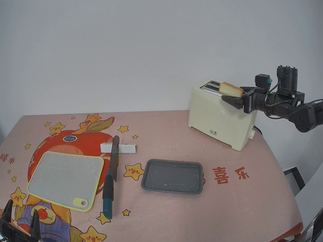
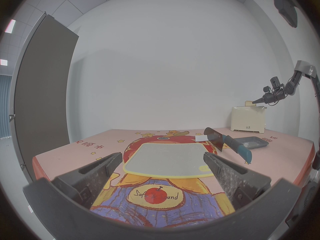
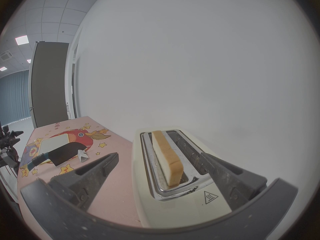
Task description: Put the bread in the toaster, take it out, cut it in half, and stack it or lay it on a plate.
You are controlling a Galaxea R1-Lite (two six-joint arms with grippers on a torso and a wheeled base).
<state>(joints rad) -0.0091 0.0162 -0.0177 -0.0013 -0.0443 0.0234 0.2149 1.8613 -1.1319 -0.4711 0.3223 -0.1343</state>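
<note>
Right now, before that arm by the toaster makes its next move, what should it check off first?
1. Bread seated in a toaster slot: ok, upright, its top above the rim.
2. Right tool free of the bread: ok, open, fingers either side without touching.
3. Bread toasted: cannot tell.
4. Knife ready: ok, beside the board, blade propped on a white block.
5. Tray ready for the halves: ok, flat, in front of the toaster.
6. Left tool out of the way: ok, open, at the table's near edge by the board.
</note>
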